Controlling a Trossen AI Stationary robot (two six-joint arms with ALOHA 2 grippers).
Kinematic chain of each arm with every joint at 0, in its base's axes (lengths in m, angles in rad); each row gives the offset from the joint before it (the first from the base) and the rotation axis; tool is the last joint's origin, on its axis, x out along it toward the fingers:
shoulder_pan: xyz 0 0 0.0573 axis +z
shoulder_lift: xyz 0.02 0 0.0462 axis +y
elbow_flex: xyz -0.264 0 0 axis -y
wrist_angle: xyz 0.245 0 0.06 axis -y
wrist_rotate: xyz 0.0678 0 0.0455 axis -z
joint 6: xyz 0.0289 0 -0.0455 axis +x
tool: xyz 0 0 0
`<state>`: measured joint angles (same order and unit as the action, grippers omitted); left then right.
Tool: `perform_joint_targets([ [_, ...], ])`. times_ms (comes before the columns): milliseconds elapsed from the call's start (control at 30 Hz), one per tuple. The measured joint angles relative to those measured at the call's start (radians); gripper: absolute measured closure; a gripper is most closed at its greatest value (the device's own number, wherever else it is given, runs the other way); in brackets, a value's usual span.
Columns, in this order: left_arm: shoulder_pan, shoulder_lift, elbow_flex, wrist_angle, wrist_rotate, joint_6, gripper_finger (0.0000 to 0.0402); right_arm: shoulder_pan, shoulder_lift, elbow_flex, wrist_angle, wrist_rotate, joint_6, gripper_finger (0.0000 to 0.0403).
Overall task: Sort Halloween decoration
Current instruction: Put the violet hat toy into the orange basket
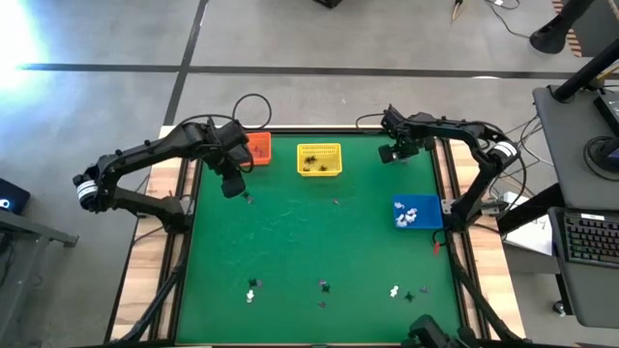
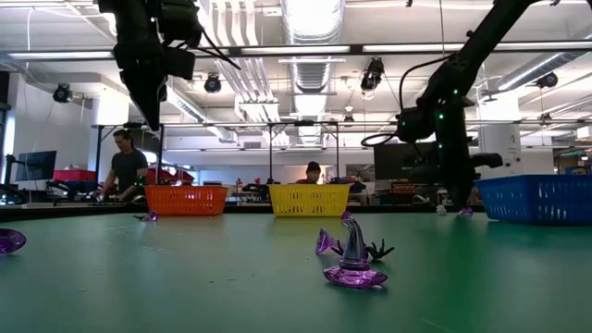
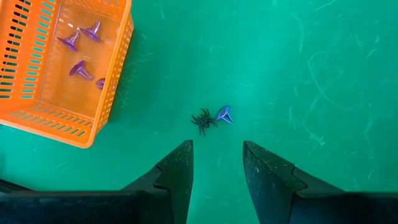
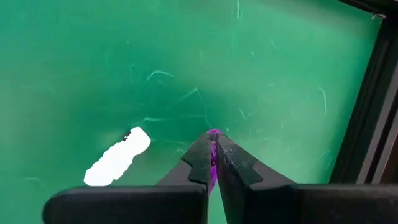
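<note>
Nearest the low camera, a purple witch-hat trinket (image 2: 354, 262) stands on the green table (image 1: 290, 242) beside a small black spider piece (image 2: 377, 250), part of the Halloween decoration scattered along the near edge, with other pieces already sorted into the orange basket (image 1: 258, 147), yellow basket (image 1: 320, 159) and blue basket (image 1: 417, 214). The left gripper (image 3: 216, 163) hovers with jaws part open above a black spider (image 3: 202, 119) touching a purple hat (image 3: 224, 114) beside the orange basket; the step appears to be a pick, calling for a straight descent onto one piece only. The right gripper (image 4: 213, 155), near the table's far right corner, pinches a purple trinket (image 4: 214, 144), presumably bound for the orange basket.

Orange basket (image 3: 112, 74) holds purple hats (image 3: 79, 68); black spider (image 3: 202, 120) on green table (image 3: 311, 74).
</note>
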<state>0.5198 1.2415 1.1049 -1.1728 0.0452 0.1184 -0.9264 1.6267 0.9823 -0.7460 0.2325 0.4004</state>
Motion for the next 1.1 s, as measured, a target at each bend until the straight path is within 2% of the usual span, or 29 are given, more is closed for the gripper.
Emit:
perform_joint_targets([
  [233,0.000,0.000,0.000,0.000,0.000,0.001,0.0280,0.001,-0.085,0.012,-0.035,-0.008,0.000,0.0394],
  [467,0.000,0.000,0.000,0.002,0.000,0.037,0.0280,0.011,-0.221,0.012,-0.025,-0.105,0.015,0.0394],
  [667,0.000,0.000,0.000,0.040,0.000,0.072,0.0280,0.070,-0.312,0.012,0.017,-0.136,0.065,0.0394],
  [833,0.000,0.000,0.000,0.096,0.002,0.086,0.0280,0.145,-0.345,0.012,0.125,-0.180,0.109,0.0394],
  [967,0.000,0.000,0.000,0.126,0.051,0.087,0.0280,0.210,-0.337,0.012,0.254,-0.220,0.150,0.0394],
  [1100,0.001,-0.002,-0.001,0.141,0.052,0.105,0.0280,0.276,-0.317,0.012,0.388,-0.255,0.181,0.0394],
])
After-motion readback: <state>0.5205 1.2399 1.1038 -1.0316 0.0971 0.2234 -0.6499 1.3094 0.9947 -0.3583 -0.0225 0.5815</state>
